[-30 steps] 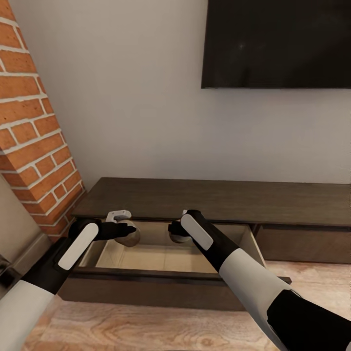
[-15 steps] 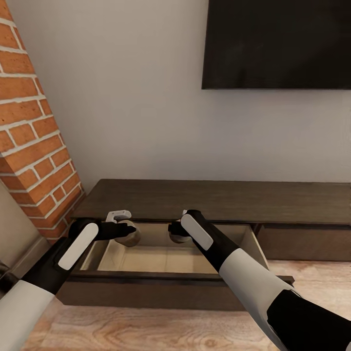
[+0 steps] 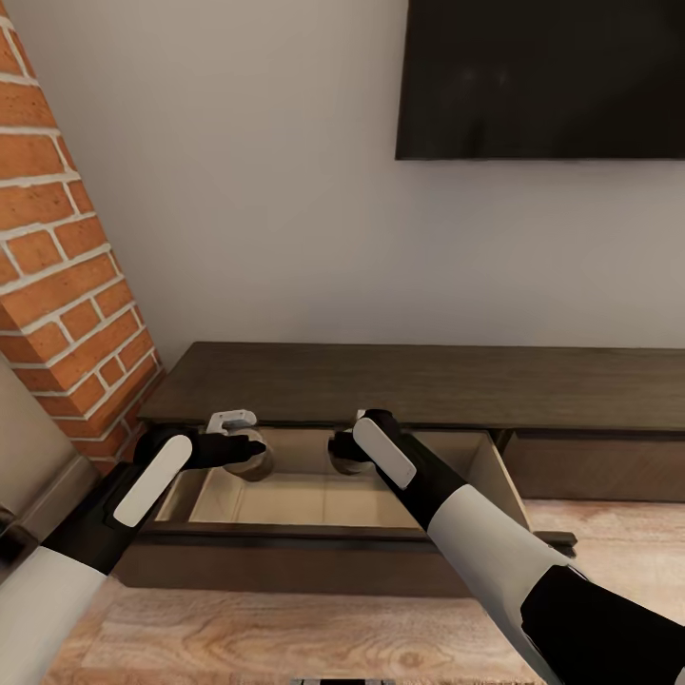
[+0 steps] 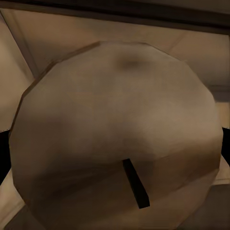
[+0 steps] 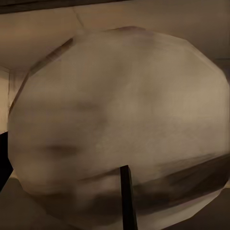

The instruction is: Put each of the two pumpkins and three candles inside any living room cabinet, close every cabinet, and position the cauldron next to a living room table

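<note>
Cabinet (image 3: 428, 385): long, low and dark brown against the wall; its left drawer (image 3: 323, 499) is pulled out, tan inside.
Left gripper (image 3: 249, 455): jaws shut on a beige-grey candle (image 3: 255, 459), held over the open drawer's left part.
Right gripper (image 3: 344, 455): jaws shut on a second candle (image 3: 348, 460), over the drawer's middle, near the first but apart.
Left wrist view: candle top (image 4: 115, 139) with its dark wick (image 4: 135, 189) (fingers barely visible at the edges).
Right wrist view: candle top (image 5: 120, 129), wick (image 5: 127, 199).
Surroundings: brick column (image 3: 67, 276) on the left, dark screen (image 3: 542, 76) on the wall, wooden floor (image 3: 285, 637).
</note>
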